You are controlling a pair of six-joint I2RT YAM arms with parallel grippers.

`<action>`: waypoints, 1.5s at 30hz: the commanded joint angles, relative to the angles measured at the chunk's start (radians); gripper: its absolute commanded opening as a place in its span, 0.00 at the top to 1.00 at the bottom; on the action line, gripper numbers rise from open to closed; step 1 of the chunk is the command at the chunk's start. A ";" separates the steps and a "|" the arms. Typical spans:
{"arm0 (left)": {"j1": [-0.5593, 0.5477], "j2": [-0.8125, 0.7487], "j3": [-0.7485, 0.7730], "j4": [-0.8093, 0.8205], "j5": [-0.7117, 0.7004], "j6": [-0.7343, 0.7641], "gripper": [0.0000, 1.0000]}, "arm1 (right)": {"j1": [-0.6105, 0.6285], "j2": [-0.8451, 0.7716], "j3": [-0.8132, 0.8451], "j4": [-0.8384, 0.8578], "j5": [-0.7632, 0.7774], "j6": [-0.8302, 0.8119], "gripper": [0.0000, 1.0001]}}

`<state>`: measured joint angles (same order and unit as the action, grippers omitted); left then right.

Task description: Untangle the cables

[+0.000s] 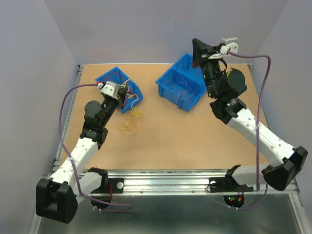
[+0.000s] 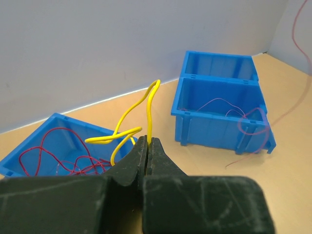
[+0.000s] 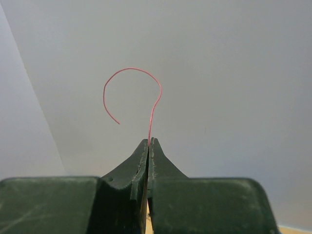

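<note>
Simultaneously, left gripper (image 2: 147, 141) pinches a yellow wire (image 2: 148, 114) beside the blue bin (image 2: 73, 122); right gripper (image 3: 148, 142), raised high, pinches a red wire (image 3: 151, 114); a tangle (image 1: 128, 127) lies on the table (image 1: 185, 136); either hair-thin wire may slip free.

Two arms of like build: white link shells (image 1: 80, 151) alternate with black joint housings (image 1: 56, 200), and a white wrist mount (image 1: 107, 88) sits directly behind each hand. The left hand (image 2: 147, 145) and the right hand (image 3: 149, 145) each carry two matte black, lightly scuffed fingers (image 2: 126, 170), broad at the root and tapering to a thin tip. A purple-grey cable (image 1: 62, 122) loops from behind each hand to the far end of its arm.
</note>
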<state>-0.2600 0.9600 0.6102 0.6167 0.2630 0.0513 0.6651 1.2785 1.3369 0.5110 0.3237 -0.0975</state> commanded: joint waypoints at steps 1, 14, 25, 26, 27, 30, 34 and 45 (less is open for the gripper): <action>0.001 -0.007 0.003 0.069 0.019 0.012 1.00 | -0.019 0.060 0.178 0.110 -0.026 -0.019 0.99; 0.001 -0.007 0.003 0.068 0.025 0.015 1.00 | -0.111 0.312 0.524 0.187 0.049 0.028 0.99; 0.001 -0.015 0.002 0.068 0.028 0.013 1.00 | -0.260 0.383 0.429 0.189 -0.008 0.262 0.99; 0.001 -0.014 0.002 0.069 0.028 0.013 1.00 | -0.260 0.381 0.412 0.190 -0.012 0.269 0.99; 0.001 -0.015 0.003 0.068 0.028 0.013 1.00 | -0.260 0.372 0.386 0.190 -0.020 0.278 0.99; 0.001 -0.018 0.002 0.069 0.027 0.013 1.00 | -0.260 0.340 0.270 0.228 -0.049 0.303 0.99; 0.001 -0.020 -0.001 0.068 0.027 0.013 1.00 | -0.262 0.285 0.086 0.288 -0.061 0.337 0.99; 0.001 -0.010 0.003 0.069 0.025 0.018 1.00 | -0.260 0.256 -0.036 0.379 -0.228 0.347 0.99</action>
<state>-0.2600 0.9611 0.6102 0.6174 0.2806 0.0521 0.4004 1.6024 1.2804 0.7761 0.2028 0.2356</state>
